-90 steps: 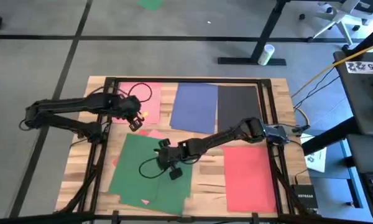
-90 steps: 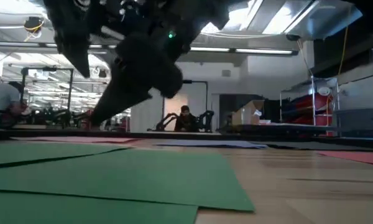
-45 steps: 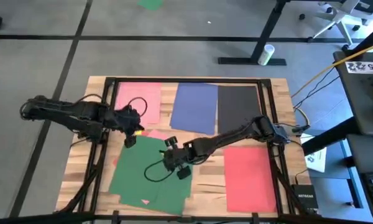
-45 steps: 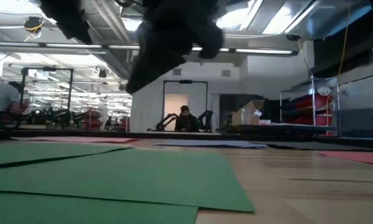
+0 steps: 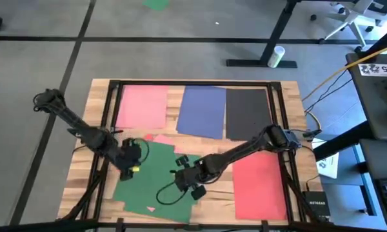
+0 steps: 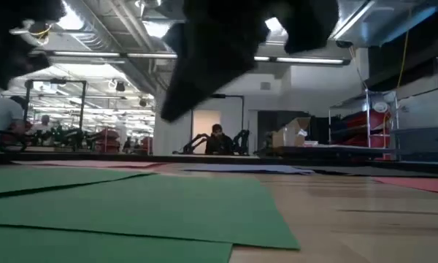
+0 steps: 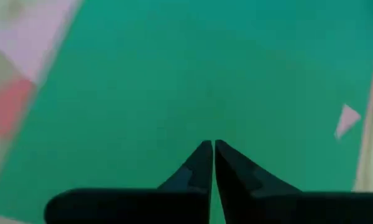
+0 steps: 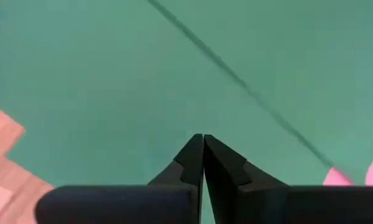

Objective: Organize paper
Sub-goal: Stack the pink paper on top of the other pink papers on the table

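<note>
I held my left gripper [image 5: 130, 165] low over the near-left part of the green sheets [image 5: 156, 177], its fingers pressed together with nothing between them; the wrist view showed green filling almost all the ground beneath its tips, with a pink sheet [image 7: 46, 37] and a bit of red off to one side. I judged it was kept closed there to press or slide the top green sheet, not to pinch it; whether the tips touched the paper I could not tell. My left arm was folded back from its base, elbow raised out beyond the desk's [image 5: 209, 190] left edge, wrist bent downward.

To the right of that gripper, across the same green sheets, my right gripper [image 5: 188, 183] hung over their right part, its fingers likewise shut on nothing; just past its tips ran the edge where one green sheet overlapped another, so I took the pile to be loose and skewed, still wanting squaring. My right arm stretched low and nearly straight across the desk from the right side.

Beyond both grippers, along the far edge, another pink sheet [image 5: 142, 106], a blue sheet [image 5: 202, 111] and a black sheet [image 5: 247, 113] lay in a row, each alone; to the right of my right gripper a red sheet [image 5: 259, 185] lay flat, well apart from the green.
</note>
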`<control>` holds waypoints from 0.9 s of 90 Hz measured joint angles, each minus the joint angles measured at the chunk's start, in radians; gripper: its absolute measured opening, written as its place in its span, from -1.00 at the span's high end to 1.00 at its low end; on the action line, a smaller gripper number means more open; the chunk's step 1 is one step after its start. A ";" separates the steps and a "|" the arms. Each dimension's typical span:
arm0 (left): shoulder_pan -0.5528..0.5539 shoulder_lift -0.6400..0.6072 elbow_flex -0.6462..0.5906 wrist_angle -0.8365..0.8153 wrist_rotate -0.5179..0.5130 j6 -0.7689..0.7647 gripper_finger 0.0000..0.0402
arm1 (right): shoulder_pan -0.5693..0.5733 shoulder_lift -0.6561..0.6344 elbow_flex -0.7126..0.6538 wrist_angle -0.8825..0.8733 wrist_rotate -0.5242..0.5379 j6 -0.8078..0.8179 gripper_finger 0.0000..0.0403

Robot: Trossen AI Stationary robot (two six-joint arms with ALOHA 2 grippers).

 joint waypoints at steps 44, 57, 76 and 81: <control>-0.320 0.250 -0.108 0.312 0.036 -0.335 1.00 | 0.019 0.000 -0.038 0.034 -0.018 0.103 1.00; -0.338 0.356 -0.108 0.415 0.038 -0.375 1.00 | 0.019 0.000 -0.038 0.034 -0.045 0.126 1.00; -0.300 0.474 -0.103 0.610 0.022 -0.404 1.00 | 0.020 0.000 -0.038 0.101 -0.099 0.139 1.00; -0.291 0.492 -0.103 0.633 -0.002 -0.426 1.00 | 0.020 0.000 -0.038 0.127 -0.113 0.140 1.00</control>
